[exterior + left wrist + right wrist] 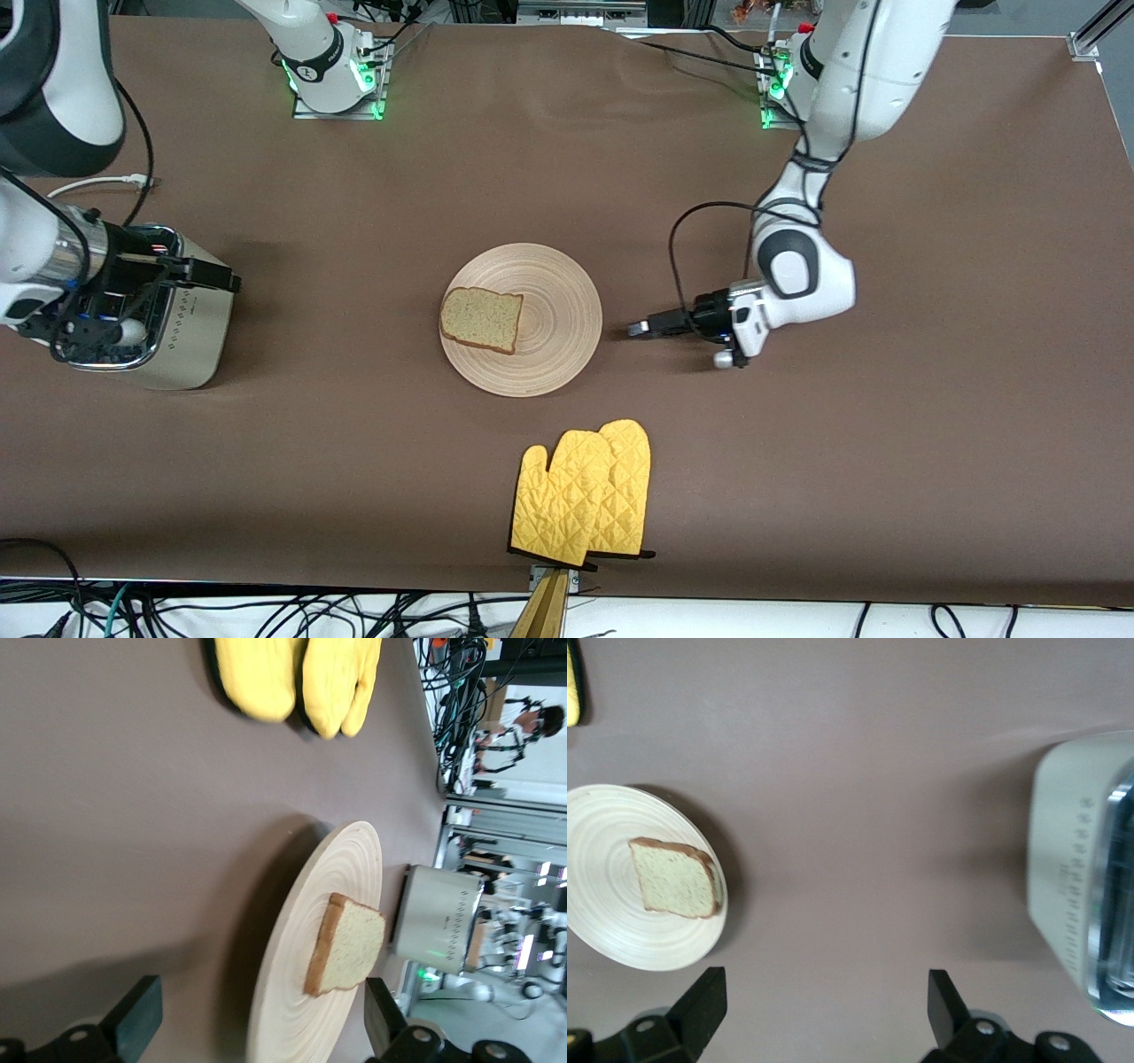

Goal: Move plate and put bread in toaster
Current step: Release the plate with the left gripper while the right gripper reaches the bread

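The pale wooden plate (549, 354) lies mid-table with the bread (481, 319) flat on the part of it toward the right arm's end. Both also show in the left wrist view, plate (292, 992) and bread (347, 943), and in the right wrist view, plate (611, 921) and bread (673, 879). My left gripper (640, 329) is low beside the plate's rim on the left arm's side, open (261, 1028), a small gap off the rim. The cream toaster (190, 341) (1067, 877) (438, 917) stands at the right arm's end. My right gripper (159, 297) hangs above it, open and empty (824, 1005).
A pair of yellow oven mitts (585, 501) (297, 673) lies nearer the front camera than the plate, close to the table's front edge. The toaster's white cord (97, 184) trails toward the robot bases. Brown tabletop surrounds the plate.
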Robot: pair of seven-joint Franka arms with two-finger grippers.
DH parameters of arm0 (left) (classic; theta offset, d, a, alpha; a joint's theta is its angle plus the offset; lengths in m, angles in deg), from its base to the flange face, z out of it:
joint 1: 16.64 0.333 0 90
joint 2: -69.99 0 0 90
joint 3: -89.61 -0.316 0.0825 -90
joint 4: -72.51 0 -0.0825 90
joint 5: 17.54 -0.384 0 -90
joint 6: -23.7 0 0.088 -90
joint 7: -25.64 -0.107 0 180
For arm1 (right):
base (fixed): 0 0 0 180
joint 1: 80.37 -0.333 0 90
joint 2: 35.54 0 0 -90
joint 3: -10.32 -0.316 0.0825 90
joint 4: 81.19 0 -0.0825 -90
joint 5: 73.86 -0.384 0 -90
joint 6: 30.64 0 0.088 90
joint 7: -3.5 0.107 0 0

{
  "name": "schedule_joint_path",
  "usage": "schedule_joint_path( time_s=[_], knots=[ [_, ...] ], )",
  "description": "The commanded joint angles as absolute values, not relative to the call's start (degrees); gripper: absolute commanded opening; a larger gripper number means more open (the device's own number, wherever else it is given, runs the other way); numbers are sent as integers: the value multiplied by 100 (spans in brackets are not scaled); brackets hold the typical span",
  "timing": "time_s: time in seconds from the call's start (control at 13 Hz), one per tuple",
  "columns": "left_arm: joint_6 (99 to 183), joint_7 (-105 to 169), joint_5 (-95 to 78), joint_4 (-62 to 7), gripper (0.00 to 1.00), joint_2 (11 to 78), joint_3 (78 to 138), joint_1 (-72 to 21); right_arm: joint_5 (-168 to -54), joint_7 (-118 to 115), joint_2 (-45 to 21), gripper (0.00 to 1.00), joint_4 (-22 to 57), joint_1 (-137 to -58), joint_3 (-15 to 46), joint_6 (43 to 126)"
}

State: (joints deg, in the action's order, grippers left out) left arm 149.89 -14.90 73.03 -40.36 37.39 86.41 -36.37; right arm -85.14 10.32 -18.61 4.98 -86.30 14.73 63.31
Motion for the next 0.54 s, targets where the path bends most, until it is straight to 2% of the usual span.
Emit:
schedule_joint_path(
  time_s=[0.0,0.23,0.46],
  knots=[
    [14974,-1497,6161,-4719,100,4642,8689,-3037,-8791,1342,-1963,100,1134,-8819,1471,7015],
    [15403,-1497,5174,-5132,100,5459,8680,-2430,-8792,1912,-1832,100,1521,-9284,1471,7675],
    [15388,-1610,4847,-5431,100,5882,8688,-1990,-8792,2090,-1594,100,1802,-9680,1471,8193]
  ],
)
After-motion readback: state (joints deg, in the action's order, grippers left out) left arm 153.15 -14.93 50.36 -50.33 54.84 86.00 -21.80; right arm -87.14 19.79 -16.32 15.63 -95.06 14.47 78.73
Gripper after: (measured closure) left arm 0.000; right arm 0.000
